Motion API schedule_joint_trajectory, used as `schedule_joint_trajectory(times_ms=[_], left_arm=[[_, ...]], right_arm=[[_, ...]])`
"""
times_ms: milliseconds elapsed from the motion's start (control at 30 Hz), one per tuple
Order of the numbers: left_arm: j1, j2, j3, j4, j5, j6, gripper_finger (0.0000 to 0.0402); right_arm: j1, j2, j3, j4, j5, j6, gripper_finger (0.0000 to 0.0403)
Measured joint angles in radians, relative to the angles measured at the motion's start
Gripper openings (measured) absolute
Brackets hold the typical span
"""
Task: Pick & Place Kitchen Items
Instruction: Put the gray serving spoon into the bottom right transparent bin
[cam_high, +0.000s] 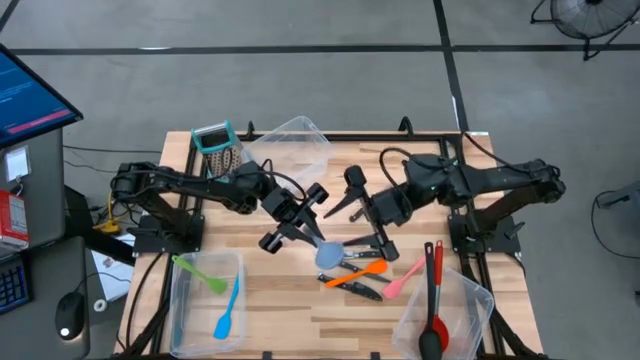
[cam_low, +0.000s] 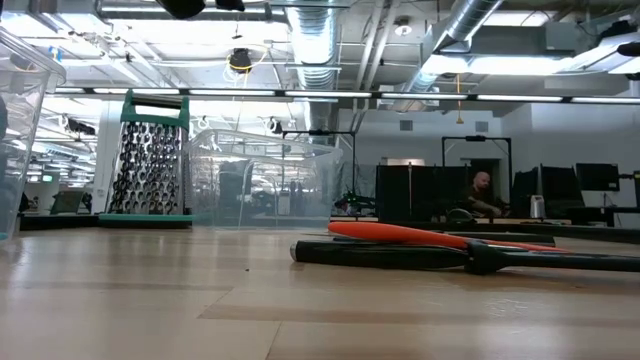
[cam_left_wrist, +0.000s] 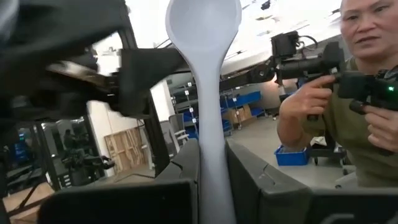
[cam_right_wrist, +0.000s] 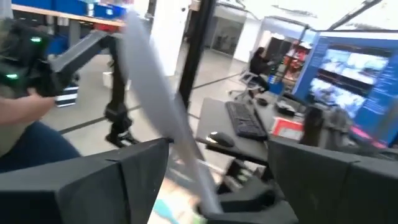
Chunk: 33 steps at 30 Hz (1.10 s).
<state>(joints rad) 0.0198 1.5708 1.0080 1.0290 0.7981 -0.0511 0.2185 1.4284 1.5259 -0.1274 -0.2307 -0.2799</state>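
High view shows the grey spoon (cam_high: 328, 254) above the desk (cam_high: 290, 300) near its middle, clamped in the left tool (cam_high: 297, 222), right tool (cam_high: 372, 212) spread apart nearby; a weak grip could drop it

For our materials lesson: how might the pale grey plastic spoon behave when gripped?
The pale grey plastic spoon looks stiff: it stands straight from the left gripper. Probably light, being slim. Its smooth handle might slip.

Both arms reach inward to the bench's middle, the left end effector (cam_high: 290, 228) clamped tight, the right end effector (cam_high: 362, 210) spread wide.
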Motion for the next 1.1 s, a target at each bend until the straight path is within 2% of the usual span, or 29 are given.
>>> schedule_joint_trajectory(times_ms=[167,500,733,933,1000,1100], left_arm=[[0.005,0.0,0.0,-0.001,-0.006,-0.033,0.0028],[0.004,0.01,0.0,-0.005,-0.033,-0.035,0.0028],[0.021,0.015,0.0,-0.015,-0.045,-0.056,0.0028],[0.024,0.015,0.0,-0.02,-0.05,-0.082,0.0028],[0.024,0.015,0.0,-0.018,-0.05,-0.084,0.0028],[0.024,0.016,-0.001,-0.033,-0.056,-0.104,0.0028]], right_arm=[[0.006,0.004,-0.001,-0.066,-0.007,0.0,0.027],[0.025,0.003,-0.001,0.03,-0.006,-0.034,0.0269],[0.025,0.003,-0.001,0.039,-0.005,-0.034,0.0245],[0.023,0.003,-0.001,0.044,-0.007,-0.045,0.0185],[0.024,0.003,-0.001,0.042,-0.007,-0.048,0.0143],[0.024,0.003,-0.001,0.04,-0.003,-0.093,0.0055]])
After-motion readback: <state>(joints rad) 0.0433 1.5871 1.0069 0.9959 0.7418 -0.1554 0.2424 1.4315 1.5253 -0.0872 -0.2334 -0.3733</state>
